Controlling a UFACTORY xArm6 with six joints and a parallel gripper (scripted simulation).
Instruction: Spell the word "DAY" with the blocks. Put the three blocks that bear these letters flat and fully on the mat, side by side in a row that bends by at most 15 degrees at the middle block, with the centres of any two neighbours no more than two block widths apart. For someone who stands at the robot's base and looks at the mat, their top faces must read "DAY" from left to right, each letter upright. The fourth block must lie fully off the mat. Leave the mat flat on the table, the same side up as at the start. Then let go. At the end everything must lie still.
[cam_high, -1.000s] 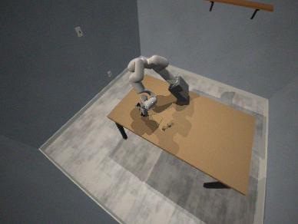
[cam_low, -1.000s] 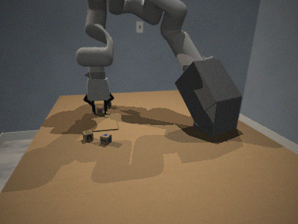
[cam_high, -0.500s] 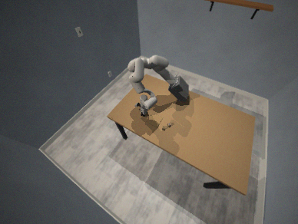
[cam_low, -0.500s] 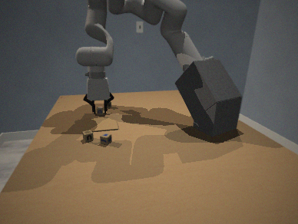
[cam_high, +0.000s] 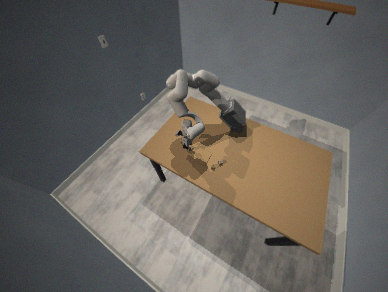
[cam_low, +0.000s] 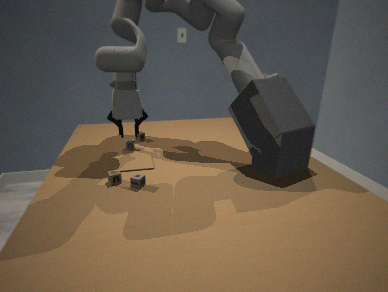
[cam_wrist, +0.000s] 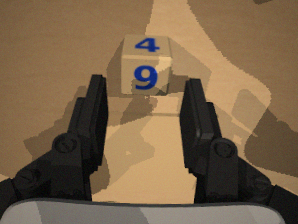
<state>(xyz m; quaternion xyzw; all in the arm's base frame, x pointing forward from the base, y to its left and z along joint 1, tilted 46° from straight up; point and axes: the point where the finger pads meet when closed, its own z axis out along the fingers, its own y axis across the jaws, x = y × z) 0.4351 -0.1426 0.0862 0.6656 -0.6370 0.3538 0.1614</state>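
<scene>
My gripper (cam_high: 186, 145) (cam_low: 129, 135) (cam_wrist: 145, 96) points down, its fingers apart. A wooden block (cam_low: 130, 145) (cam_wrist: 145, 77) stands beneath and ahead of the fingertips, free of them; the wrist view shows a blue 4 and a blue 9 on it. It stands off the mat, by its far edge. The thin tan mat (cam_low: 145, 164) lies flat. Another block (cam_low: 141, 136) stands just right of the fingers in the exterior view. A block with a black mark (cam_high: 213, 168) (cam_low: 114, 178) and a block with blue marks (cam_high: 221, 163) (cam_low: 137, 181) stand in front of the mat. Top letters are unreadable.
The brown table (cam_high: 280, 175) (cam_low: 210, 250) carries everything. The grey robot base (cam_high: 233, 114) (cam_low: 280, 130) stands to the right of the mat in the exterior view. Arm shadows fall across the blocks and mat.
</scene>
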